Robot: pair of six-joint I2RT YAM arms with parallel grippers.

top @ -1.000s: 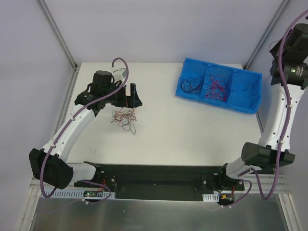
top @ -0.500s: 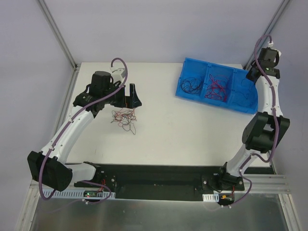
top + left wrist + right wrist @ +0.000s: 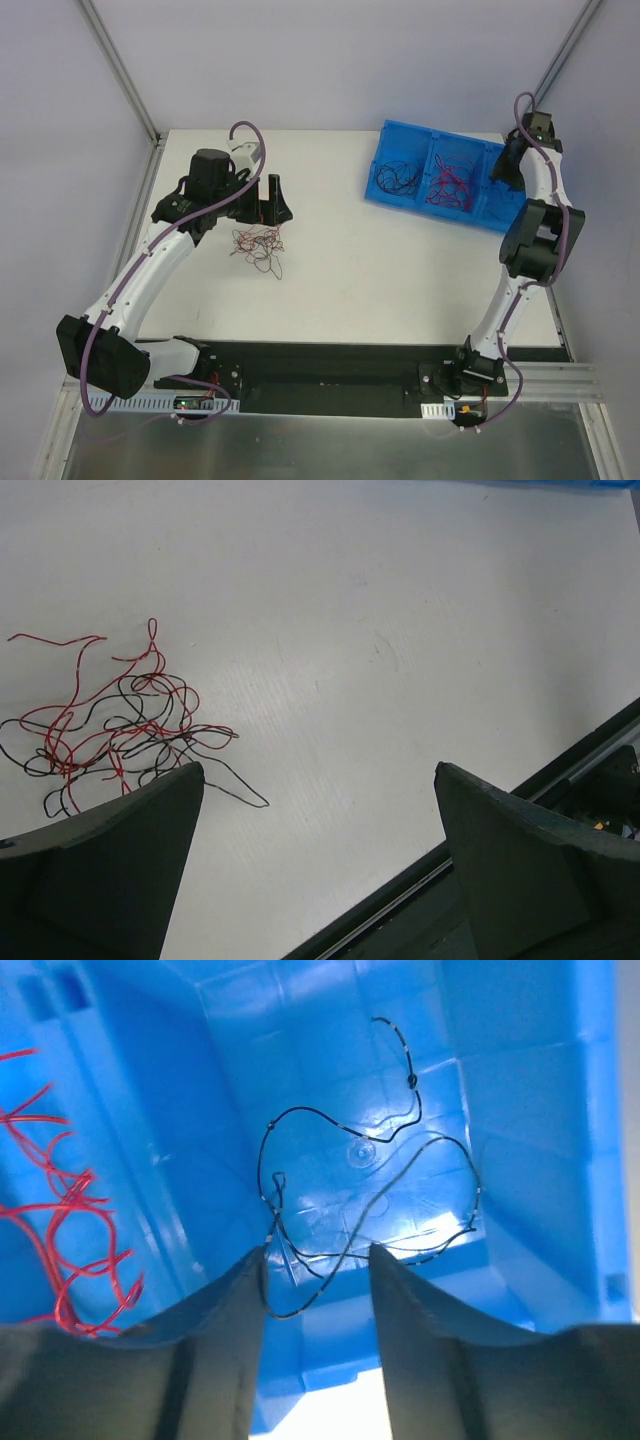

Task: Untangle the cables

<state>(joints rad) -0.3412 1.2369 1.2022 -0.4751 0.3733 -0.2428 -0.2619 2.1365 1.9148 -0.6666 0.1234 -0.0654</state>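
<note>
Hanging over the table (image 3: 400, 290), the left gripper (image 3: 318, 770) is spread wide and empty. One of its fingers hides the near edge of the tangled red and black cables (image 3: 110, 730) lying on the table. At far right sits a blue bin (image 3: 428, 160), with black strands (image 3: 397, 178) in its left compartment and red strands (image 3: 452, 183) in the middle. The right gripper (image 3: 315, 1252), fingers apart and gripping nothing, hovers above one black wire (image 3: 370, 1175) in the right compartment. Its arm masks part of that compartment from above.
</note>
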